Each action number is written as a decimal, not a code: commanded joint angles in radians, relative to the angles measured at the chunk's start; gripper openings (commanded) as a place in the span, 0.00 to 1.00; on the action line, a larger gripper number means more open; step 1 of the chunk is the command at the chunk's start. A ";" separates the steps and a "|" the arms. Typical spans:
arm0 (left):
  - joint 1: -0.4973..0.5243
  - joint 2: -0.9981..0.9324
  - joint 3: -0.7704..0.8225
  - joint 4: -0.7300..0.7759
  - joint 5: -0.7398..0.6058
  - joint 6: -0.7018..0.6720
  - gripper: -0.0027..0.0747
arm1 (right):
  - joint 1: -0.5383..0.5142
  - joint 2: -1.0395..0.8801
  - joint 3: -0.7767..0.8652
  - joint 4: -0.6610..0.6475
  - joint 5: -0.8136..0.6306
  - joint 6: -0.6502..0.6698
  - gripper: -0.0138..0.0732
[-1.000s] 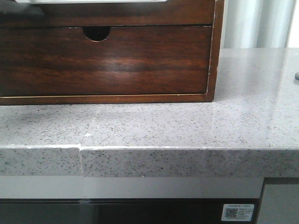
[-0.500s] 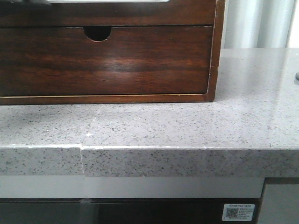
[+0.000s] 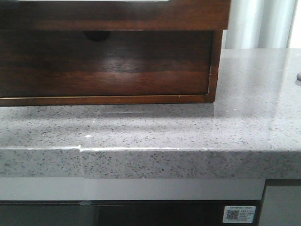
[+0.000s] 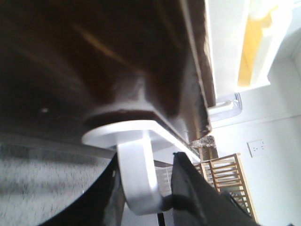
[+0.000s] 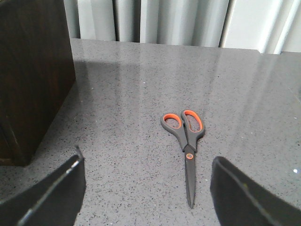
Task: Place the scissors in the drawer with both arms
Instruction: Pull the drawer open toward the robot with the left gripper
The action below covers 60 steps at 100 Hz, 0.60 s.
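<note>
The drawer (image 3: pixel 113 16) is the top one of a dark-brown wooden cabinet; its front stands out over the lower front with the half-round notch (image 3: pixel 96 36) and shades it. In the left wrist view my left gripper (image 4: pixel 141 188) is shut on the drawer's white handle (image 4: pixel 134 160), below the dark wood of the drawer (image 4: pixel 94 61). The scissors (image 5: pixel 185 136), black with orange-lined handles, lie flat and closed on the grey countertop (image 5: pixel 117 94). My right gripper (image 5: pixel 148 197) is open and empty, just short of the blade tip. Neither gripper shows in the front view.
The cabinet's side (image 5: pixel 33 70) stands close beside the right gripper. The speckled grey countertop (image 3: pixel 188 127) has a front edge with a seam (image 3: pixel 81 150). A small dark thing (image 3: pixel 298 76) sits at the counter's right edge. Pale curtains hang behind.
The top drawer front has come forward toward the camera; it now overhangs the cabinet and shades the notched lower front.
</note>
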 commanded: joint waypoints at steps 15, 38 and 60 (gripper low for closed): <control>-0.001 -0.226 0.098 -0.003 0.080 0.088 0.11 | -0.001 0.016 -0.033 -0.002 -0.074 -0.004 0.74; -0.001 -0.295 0.124 -0.001 0.037 0.088 0.17 | -0.001 0.016 -0.033 -0.002 -0.070 -0.004 0.74; -0.001 -0.294 0.119 0.119 -0.001 0.088 0.50 | -0.001 0.016 -0.037 -0.017 -0.051 -0.004 0.74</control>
